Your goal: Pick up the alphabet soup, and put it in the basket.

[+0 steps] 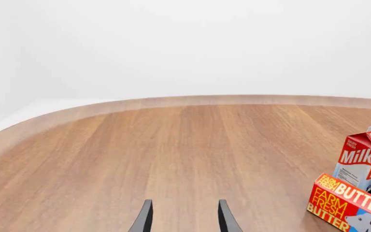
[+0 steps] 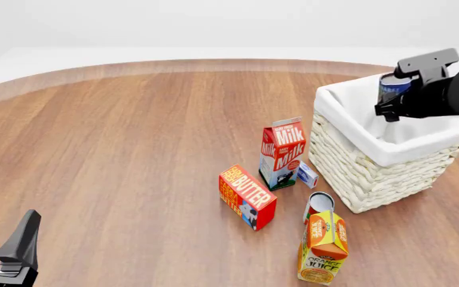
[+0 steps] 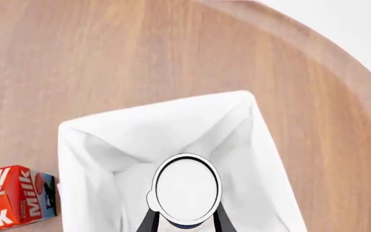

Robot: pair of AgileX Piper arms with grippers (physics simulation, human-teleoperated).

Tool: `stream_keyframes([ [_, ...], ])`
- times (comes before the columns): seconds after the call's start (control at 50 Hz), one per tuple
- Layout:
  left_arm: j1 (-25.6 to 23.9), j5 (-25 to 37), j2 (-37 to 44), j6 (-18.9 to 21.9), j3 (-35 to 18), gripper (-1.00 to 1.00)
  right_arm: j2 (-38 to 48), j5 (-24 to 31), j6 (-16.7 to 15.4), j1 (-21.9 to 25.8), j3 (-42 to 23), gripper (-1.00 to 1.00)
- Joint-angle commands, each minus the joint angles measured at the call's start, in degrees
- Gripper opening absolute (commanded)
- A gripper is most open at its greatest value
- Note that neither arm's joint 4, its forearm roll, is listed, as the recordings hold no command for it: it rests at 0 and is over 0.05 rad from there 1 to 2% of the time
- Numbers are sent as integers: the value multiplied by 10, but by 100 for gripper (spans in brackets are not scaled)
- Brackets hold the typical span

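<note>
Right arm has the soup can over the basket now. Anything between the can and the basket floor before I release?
Nothing visible. The right gripper holds the alphabet soup directly above the basket, and the white lining below the can shows no other item.

Two cartons [image 2: 282, 154] (one basket [image 2: 373, 173])

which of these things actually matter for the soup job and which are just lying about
In the job:
- alphabet soup, held between the right gripper fingers above the basket
- basket

Just lying about:
- milk carton
- butter box
- orange juice carton
- small blue and white box beside the milk
- left gripper, open over bare table
</note>
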Motion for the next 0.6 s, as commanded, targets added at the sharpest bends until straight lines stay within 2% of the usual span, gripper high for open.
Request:
stream_keyframes([
  [0.02, 0, 0, 0, 0, 0, 100, 12, -4, 13, -4, -3, -100],
  [0.6, 0, 0, 0, 0, 0, 100, 35, -3, 9, -9, 8, -100],
])
